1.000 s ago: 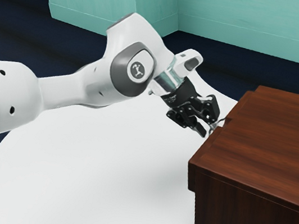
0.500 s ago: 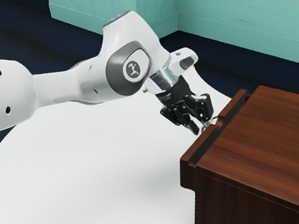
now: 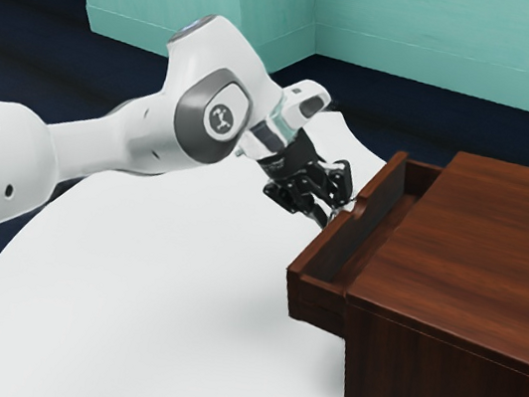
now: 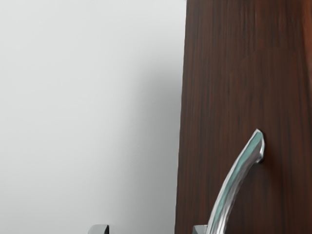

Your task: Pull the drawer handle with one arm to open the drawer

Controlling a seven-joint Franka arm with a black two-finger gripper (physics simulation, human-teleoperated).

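White tabletop [image 3: 125,317], teal-walled room: a black gripper [image 3: 330,197] sits at the slim metal handle [image 4: 236,180] of a partly open drawer [image 3: 336,255] in a wooden cabinet [image 3: 474,272]. Whether its jaws clamp the handle cannot be told. The stiff, probably slick bar looks best taken mid-span.

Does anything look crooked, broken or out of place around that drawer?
Nothing stands out. The drawer is partly open and sits square in the cabinet, with the hand at its handle.
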